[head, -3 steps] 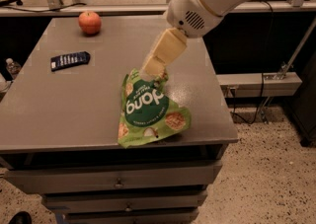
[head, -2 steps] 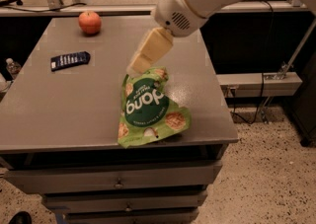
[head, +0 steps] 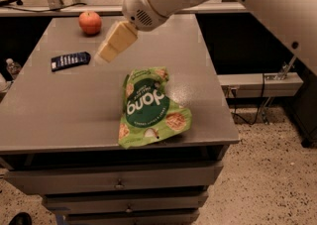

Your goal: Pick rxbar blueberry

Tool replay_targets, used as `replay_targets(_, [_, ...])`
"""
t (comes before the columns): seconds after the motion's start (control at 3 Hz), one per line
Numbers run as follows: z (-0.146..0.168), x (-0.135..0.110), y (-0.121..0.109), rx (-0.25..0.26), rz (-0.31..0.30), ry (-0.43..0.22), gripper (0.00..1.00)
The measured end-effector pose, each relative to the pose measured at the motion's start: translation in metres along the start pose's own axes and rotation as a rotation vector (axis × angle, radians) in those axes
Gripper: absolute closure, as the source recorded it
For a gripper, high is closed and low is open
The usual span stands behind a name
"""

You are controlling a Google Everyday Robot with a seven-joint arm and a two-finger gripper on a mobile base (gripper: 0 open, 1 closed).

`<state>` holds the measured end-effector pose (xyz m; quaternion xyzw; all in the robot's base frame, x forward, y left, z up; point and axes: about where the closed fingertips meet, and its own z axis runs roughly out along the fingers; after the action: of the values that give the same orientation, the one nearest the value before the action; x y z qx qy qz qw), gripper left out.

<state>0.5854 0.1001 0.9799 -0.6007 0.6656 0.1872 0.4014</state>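
Here we are: the gripper [head: 105,53] hangs above the table [head: 59,115], tip angled down and to the left, just short of the rxbar blueberry [head: 71,61]. From where I stand I can't tell whether it is open or closed, since the tan end reads as one wedge, but nothing appears to be in it. The bar lies flat on the left part of the top, near the left edge, apart from everything else.

What could spoil this? The bar is thin and lies flush on a smooth surface. If the gripper comes down a touch off-centre, I'd expect it to nudge the bar rather than take it. A nudge leftward is the bad one, because the left edge is close and beyond it is only the drop to the floor. Come down too hard and the tip scrapes the tabletop and skates the wrapper away.

The apple [head: 90,22] sits behind, near the back edge and well apart from the bar. It is round, though, and the bulky white arm [head: 148,1] passes just beside it, so a clipped apple would roll. The green bag [head: 150,107] lies right up at the front edge, well clear of the approach.

Room looks good: bare table between tip and bar, open surface in front of the bar, and plenty of space above for a straight lift.
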Motion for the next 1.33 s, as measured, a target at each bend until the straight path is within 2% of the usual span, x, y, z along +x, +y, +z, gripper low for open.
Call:
replay_targets(1.0, [0.087, -0.035, -0.004, -0.049, 0.028, -0.136, 0.0])
replay_targets(1.33, [0.113, -0.042, -0.011, -0.062, 0.042, -0.151, 0.0])
